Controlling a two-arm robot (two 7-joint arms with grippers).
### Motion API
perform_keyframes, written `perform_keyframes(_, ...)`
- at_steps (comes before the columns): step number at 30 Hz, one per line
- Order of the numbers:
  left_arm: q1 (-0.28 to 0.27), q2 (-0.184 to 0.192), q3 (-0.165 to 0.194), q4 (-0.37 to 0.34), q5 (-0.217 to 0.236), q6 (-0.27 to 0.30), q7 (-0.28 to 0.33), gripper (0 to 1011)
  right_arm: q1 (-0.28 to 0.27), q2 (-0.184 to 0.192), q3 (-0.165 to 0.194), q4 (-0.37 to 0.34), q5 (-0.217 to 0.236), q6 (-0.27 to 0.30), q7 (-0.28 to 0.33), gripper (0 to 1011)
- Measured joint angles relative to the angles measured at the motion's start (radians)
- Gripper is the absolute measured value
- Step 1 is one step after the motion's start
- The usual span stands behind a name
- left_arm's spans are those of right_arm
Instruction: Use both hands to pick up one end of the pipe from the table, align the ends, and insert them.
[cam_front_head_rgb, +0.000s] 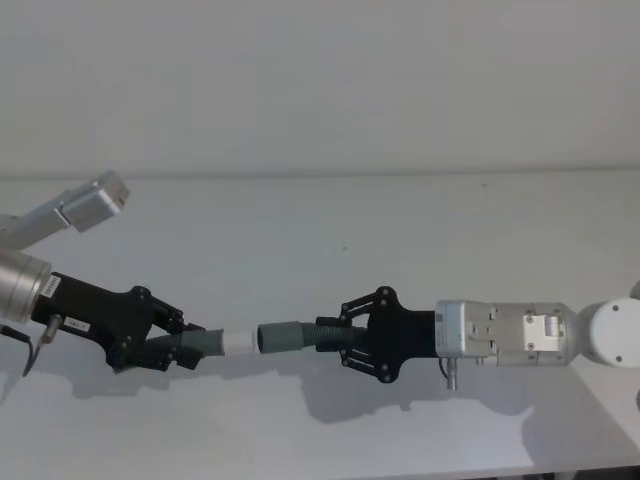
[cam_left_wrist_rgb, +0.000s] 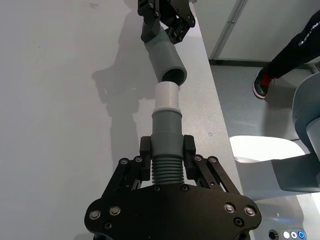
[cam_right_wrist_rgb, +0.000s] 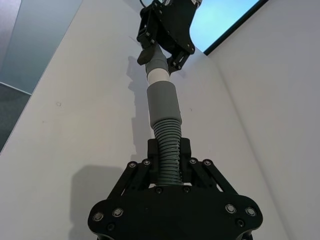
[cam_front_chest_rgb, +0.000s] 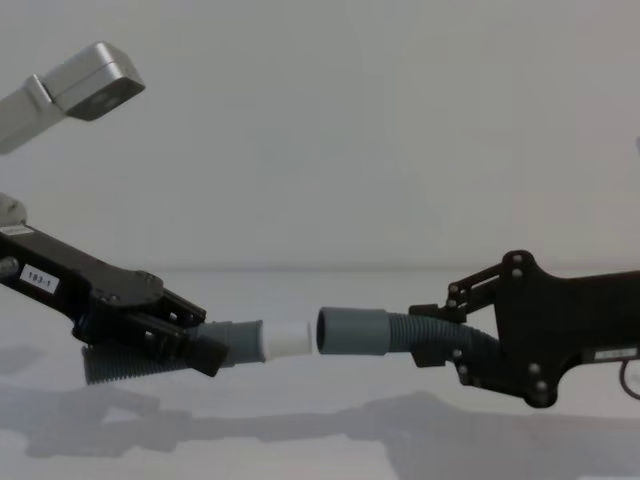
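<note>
Chest view, white tip (cam_front_chest_rgb: 289, 340) just short of cuff (cam_front_chest_rgb: 354, 331)

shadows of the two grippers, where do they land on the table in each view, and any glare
Head view: soft shadows of the left gripper and right gripper fall on the table nearer the robot; no glare. Chest view: faint grey shadows spread below both. Left wrist view: the right gripper's dark shadow lies beside the grey cuff. Right wrist view: a bright pale-blue panel glows past the white tip.

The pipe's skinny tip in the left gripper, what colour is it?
White tip, on a grey pipe piece; the left wrist view shows it best.
</note>
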Motion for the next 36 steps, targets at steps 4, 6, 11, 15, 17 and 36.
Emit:
perform_keyframes(4,0.0,0.0,0.0,0.0,0.0,0.0,0.0,339,0.002,-0.002,-0.005,0.004,0.007,0.004,0.001,214)
perform_keyframes(6,0.0,0.0,0.0,0.0,0.0,0.0,0.0,339,0.002,-0.002,-0.006,0.004,0.009,0.005,0.001,214)
perform_keyframes(11,0.0,0.0,0.0,0.0,0.0,0.0,0.0,339,0.003,0.0,-0.011,0.008,0.014,0.006,0.002,214)
perform_keyframes(15,0.0,0.0,0.0,0.0,0.0,0.0,0.0,340,0.004,0.002,-0.015,0.012,0.016,0.006,0.004,214)
perform_keyframes(17,0.0,0.0,0.0,0.0,0.0,0.0,0.0,340,0.005,0.004,-0.018,0.014,0.017,0.006,0.006,214)
perform_keyframes(36,0.0,0.0,0.0,0.0,0.0,0.0,0.0,339,0.016,0.005,-0.034,0.034,0.031,0.001,0.012,214)
